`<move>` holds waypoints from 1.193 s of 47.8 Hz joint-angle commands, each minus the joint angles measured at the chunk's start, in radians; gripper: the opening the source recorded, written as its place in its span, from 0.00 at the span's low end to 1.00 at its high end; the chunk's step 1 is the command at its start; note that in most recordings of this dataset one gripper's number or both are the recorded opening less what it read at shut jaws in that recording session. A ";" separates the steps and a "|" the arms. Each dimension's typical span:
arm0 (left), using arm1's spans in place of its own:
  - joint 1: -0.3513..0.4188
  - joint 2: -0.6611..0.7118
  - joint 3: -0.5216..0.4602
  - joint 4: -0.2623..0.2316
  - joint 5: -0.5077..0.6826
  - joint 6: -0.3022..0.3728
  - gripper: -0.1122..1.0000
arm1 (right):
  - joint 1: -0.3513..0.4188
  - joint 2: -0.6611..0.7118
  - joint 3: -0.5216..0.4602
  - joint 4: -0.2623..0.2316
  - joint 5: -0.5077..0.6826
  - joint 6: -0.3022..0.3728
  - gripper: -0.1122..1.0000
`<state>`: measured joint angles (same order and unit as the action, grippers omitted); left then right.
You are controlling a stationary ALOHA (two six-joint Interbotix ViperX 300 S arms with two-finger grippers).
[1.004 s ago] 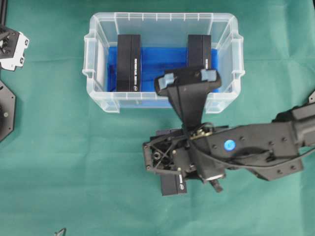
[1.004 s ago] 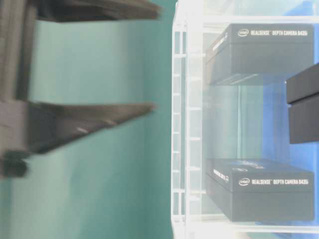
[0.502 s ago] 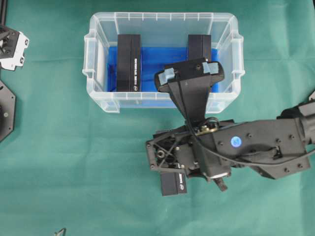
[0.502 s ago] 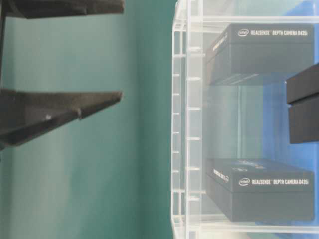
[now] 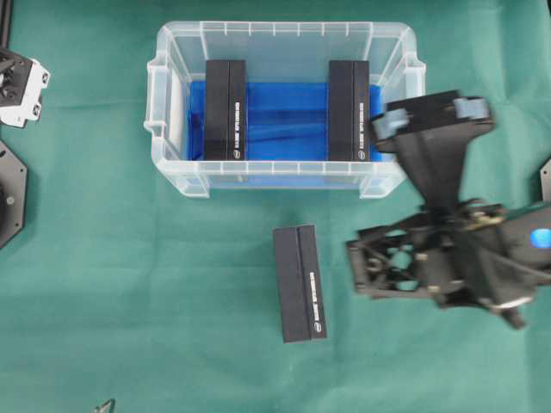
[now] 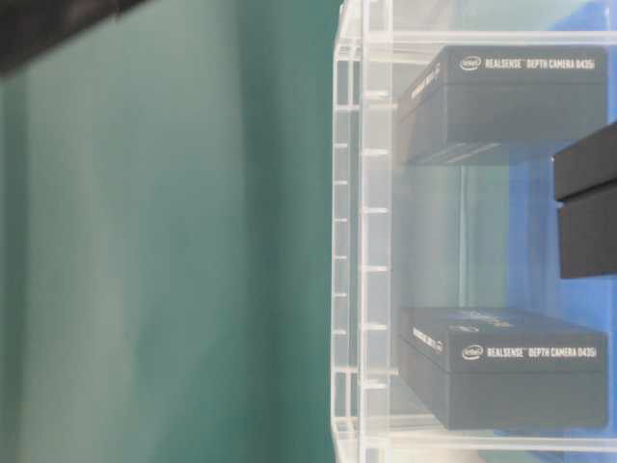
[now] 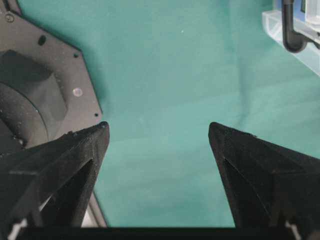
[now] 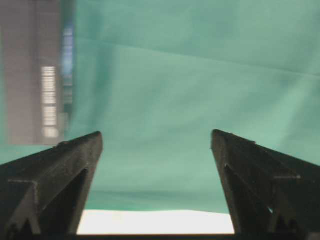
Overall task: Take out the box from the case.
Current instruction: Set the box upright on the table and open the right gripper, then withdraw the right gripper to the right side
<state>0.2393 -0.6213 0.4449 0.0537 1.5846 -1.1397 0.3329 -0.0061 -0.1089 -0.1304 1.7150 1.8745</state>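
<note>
The case [image 5: 169,107] is a clear plastic bin with a blue liner, standing at the top middle of the green cloth. Two black boxes stand inside it, one on the left [image 5: 225,109] and one on the right [image 5: 349,110]; the table-level view shows them through the wall [image 6: 511,101] [image 6: 506,367]. Another black box [image 5: 300,284] lies on the cloth in front of the case. My right gripper [image 5: 360,268] [image 8: 156,135] is open and empty just right of that box, which shows blurred at upper left [image 8: 35,75]. My left gripper [image 7: 157,127] is open over bare cloth.
The left arm's white part [image 5: 21,82] and black base [image 5: 9,194] sit at the far left edge. That base plate [image 7: 35,85] fills the left of the left wrist view, and a case corner [image 7: 292,37] shows top right. The right arm's camera mount [image 5: 435,120] hangs beside the case's right end.
The right arm has swung to the right, off the case and away from the box on the cloth, which now lies fully uncovered. Its fingers have left the table-level view. The left gripper stayed put.
</note>
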 commanded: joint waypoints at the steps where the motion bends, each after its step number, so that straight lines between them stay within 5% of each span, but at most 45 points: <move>1: -0.008 -0.006 -0.012 -0.002 -0.003 -0.002 0.87 | 0.017 -0.077 0.054 0.008 -0.011 0.008 0.90; 17: -0.014 -0.008 -0.015 -0.002 -0.009 -0.002 0.87 | 0.063 -0.298 0.298 0.049 -0.044 0.137 0.90; 27: -0.017 -0.008 -0.014 -0.002 -0.011 -0.002 0.87 | 0.029 -0.359 0.356 0.023 -0.064 0.115 0.90; 57: -0.015 -0.008 -0.014 0.000 -0.029 -0.018 0.87 | -0.569 -0.460 0.479 0.020 -0.124 -0.485 0.90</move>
<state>0.2255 -0.6259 0.4449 0.0537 1.5601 -1.1566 -0.1871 -0.4541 0.3774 -0.1089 1.6045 1.4235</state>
